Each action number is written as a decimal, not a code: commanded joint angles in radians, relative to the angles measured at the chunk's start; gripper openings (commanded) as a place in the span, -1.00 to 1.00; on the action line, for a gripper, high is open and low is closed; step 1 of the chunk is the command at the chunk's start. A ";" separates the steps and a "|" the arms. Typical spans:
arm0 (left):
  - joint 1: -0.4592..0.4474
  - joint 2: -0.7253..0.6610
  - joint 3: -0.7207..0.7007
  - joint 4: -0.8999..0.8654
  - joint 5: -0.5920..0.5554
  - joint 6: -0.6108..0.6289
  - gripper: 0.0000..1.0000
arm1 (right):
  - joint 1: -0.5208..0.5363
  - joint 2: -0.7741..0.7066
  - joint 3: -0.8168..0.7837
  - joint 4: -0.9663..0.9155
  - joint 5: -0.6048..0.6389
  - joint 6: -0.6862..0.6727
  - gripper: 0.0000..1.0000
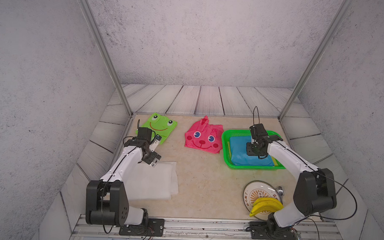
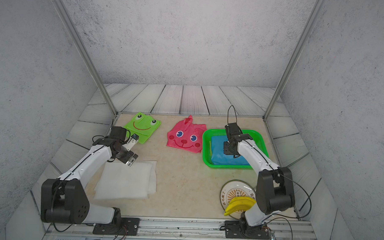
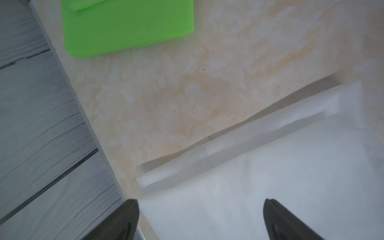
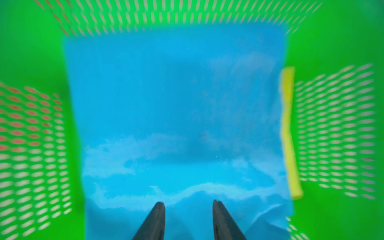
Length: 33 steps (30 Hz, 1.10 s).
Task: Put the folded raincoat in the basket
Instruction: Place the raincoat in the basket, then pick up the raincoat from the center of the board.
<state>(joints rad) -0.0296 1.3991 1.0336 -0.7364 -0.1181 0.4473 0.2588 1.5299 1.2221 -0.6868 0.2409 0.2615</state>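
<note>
- Right gripper (image 4: 189,202): jaws partly spread, empty, just above the folded sky-blue plastic raincoat (image 4: 176,104), which lies inside the bright green rectangular mesh basket (image 4: 27,52).
- Left gripper (image 3: 200,200): spread wide above a white folded sheet (image 3: 270,176).

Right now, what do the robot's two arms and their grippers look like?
Both the left arm and right arm have smooth white link shells with bulky black joint housings. Thin black cables run along each, looping free near the wrists. The left gripper and right gripper are black, with dark tapered fingers. A small printed label sits on the left wrist.
</note>
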 commanded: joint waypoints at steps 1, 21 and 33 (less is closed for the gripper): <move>0.048 -0.021 0.041 -0.093 -0.049 -0.073 0.99 | 0.053 -0.051 0.053 -0.005 0.067 -0.039 -0.15; 0.298 0.109 -0.003 -0.182 0.117 -0.156 0.99 | 0.628 0.423 0.412 0.286 -0.519 -0.260 1.00; 0.296 0.182 -0.035 -0.146 0.127 -0.127 0.97 | 0.636 0.912 0.862 0.264 -0.709 -0.041 1.00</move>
<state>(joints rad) 0.2626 1.5642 1.0122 -0.8783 -0.0055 0.3103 0.8970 2.3836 2.0079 -0.3862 -0.3817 0.1505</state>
